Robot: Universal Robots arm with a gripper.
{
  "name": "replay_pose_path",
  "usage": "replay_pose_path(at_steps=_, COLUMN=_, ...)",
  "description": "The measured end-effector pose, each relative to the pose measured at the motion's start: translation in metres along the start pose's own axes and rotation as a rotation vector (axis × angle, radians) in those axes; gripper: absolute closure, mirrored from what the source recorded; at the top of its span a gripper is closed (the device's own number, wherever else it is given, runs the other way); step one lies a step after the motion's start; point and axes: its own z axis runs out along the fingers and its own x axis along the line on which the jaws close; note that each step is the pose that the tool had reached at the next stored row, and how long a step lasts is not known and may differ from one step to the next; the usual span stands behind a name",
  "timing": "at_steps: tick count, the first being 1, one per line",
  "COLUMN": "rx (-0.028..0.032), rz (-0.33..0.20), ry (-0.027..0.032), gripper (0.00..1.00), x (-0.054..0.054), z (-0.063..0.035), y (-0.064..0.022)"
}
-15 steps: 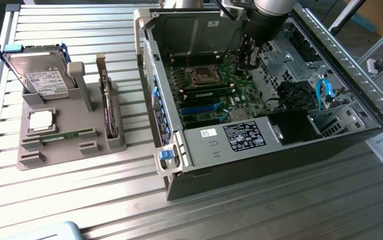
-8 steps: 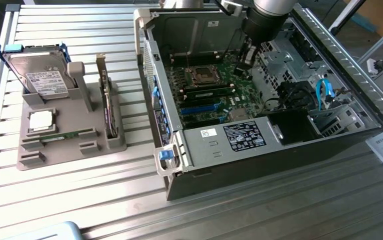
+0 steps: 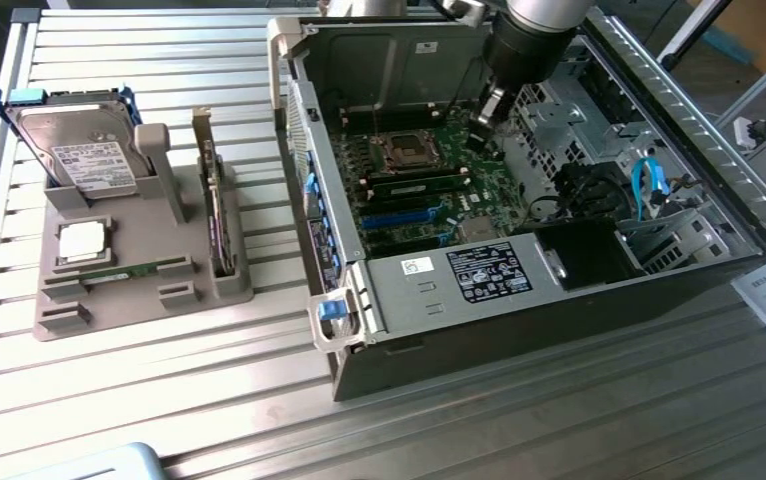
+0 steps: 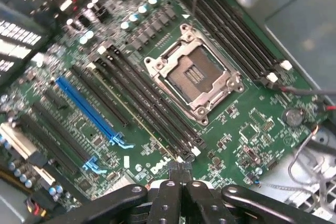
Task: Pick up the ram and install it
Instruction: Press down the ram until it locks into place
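Ram: thin green stick held in the farther ram slot of the grey holder, on the bench at the exterior view's left, well apart from the computer case; nothing touches it.
Holder contents: hard drive standing at the far end, square silver processor in the middle, an upright card at the holder's right side.
Pincer: fingers pressed together, nothing held between them; it hangs over the motherboard just off the end of the black memory slots, beside the empty processor socket.
Installed stick: one green module seems already seated in a slot by the socket in the exterior view.
Arm pose: the arm comes down from the far side into the open case, wrist pointing nearly straight down, tool above the board's far right part.
Task standing: judging by the layout, a ram stick is not yet picked up from the holder.
Risk, board contact: closed fingers this low over the board could knock slot latches or small capacitors if the arm drifts sideways.
Risk, cables: loose wires near the board edge could snag on the wrist.
Risk, case wall: lifting out at a slant could catch the case's rim.
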Motion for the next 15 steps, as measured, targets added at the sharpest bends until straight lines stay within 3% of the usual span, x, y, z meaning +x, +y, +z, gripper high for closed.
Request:
replay_pose_path(at_steps=5, rx=0.0013, rz=0.144, ry=0.0006, gripper=0.90, x=0.0000, z=0.0008, y=0.0000)
replay_pose_path(at_steps=15, rx=0.0032, rz=0.362, ry=0.0015, gripper=0.90, x=0.0000, z=0.0021, y=0.0000)
